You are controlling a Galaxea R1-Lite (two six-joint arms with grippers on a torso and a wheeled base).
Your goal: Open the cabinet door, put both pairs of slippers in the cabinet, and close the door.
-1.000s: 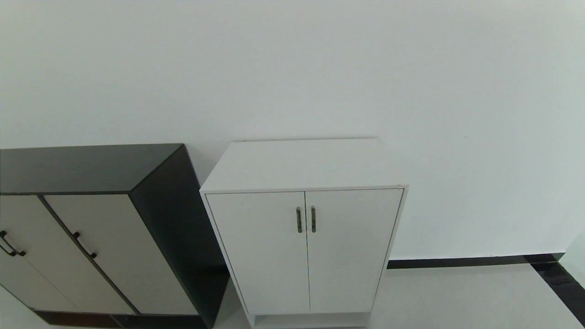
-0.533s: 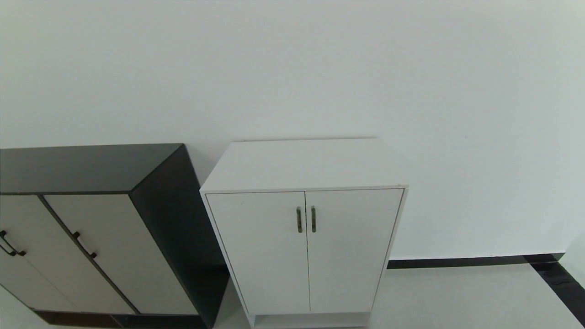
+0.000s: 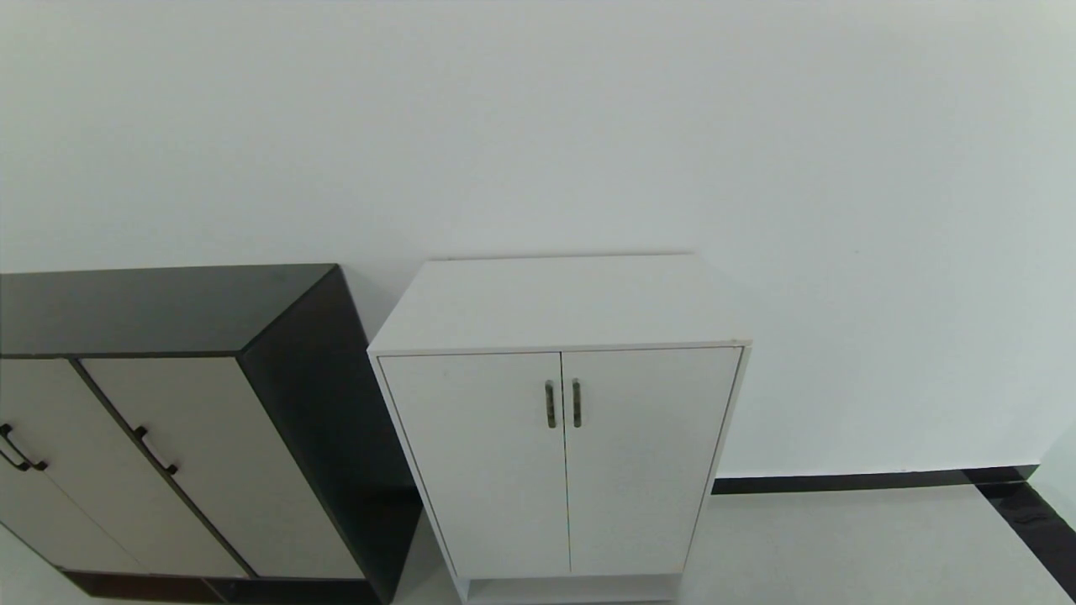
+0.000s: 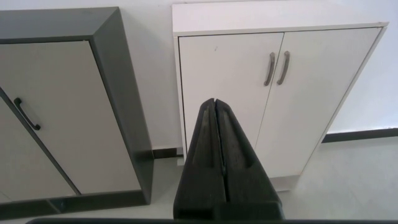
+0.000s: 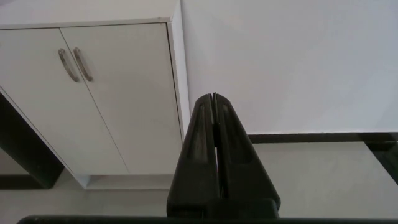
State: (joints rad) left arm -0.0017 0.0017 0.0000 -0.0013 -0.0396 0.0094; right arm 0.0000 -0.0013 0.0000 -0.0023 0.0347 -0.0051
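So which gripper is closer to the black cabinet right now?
Left. The left gripper, shut, hangs before the white cabinet on the side next to the black cabinet; the right gripper, also shut, is past the white cabinet's other side, before the wall.

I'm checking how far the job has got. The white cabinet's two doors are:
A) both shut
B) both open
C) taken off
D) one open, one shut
A: on the white cabinet both doors sit flush with the front, their handles side by side at the middle seam.
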